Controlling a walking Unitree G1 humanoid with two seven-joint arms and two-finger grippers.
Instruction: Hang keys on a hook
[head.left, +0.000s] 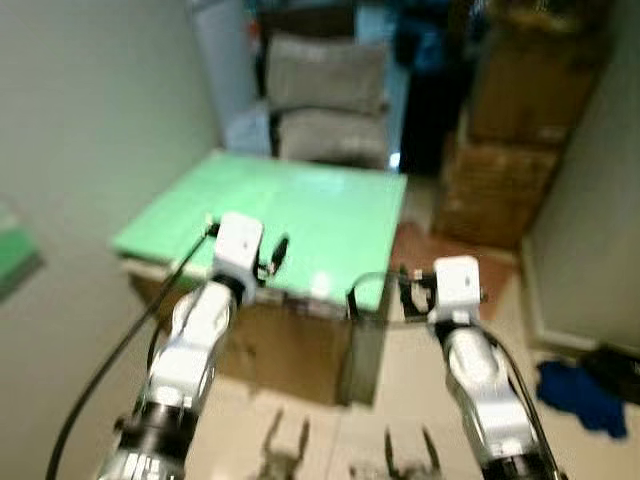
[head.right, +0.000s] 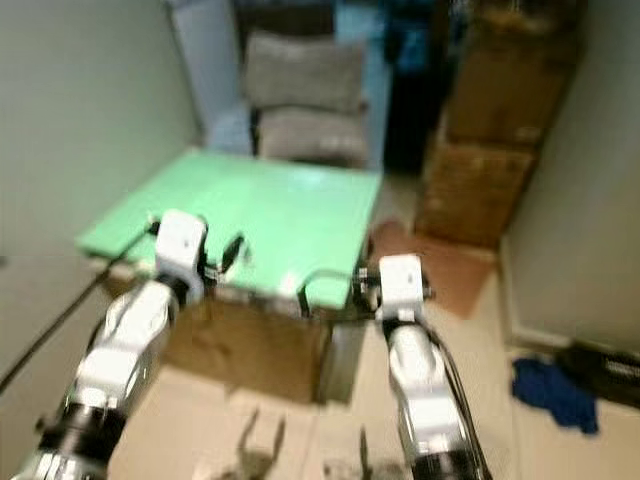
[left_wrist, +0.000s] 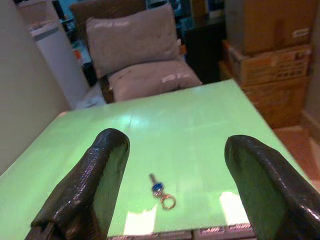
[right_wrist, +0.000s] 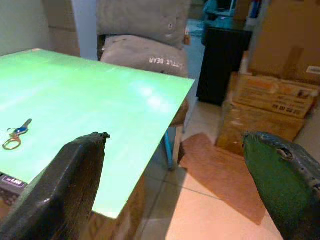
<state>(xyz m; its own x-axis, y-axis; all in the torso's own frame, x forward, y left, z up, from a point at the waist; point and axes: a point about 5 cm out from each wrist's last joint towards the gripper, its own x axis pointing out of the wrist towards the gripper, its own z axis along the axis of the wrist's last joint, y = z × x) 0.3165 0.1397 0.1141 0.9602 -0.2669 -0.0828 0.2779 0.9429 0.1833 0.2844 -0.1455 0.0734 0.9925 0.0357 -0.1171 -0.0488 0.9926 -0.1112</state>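
A small bunch of keys (left_wrist: 161, 192), one with a blue head on a brass ring, lies flat on the green tabletop (head.left: 300, 210) near its front edge. It also shows in the right wrist view as the keys (right_wrist: 14, 136). My left gripper (left_wrist: 177, 145) hovers open above the table's front edge, with the keys just ahead of it and below the gap between its fingers. My right gripper (right_wrist: 175, 142) is open and holds nothing, out beyond the table's front right corner, with the keys off to its left.
Behind the table is a chair with two grey cushions (head.left: 325, 100). Stacked cardboard boxes (head.left: 510, 150) and a black cabinet (right_wrist: 225, 60) stand at the right. A brown box (head.left: 280, 350) sits under the table. A blue cloth (head.left: 580, 390) lies on the floor.
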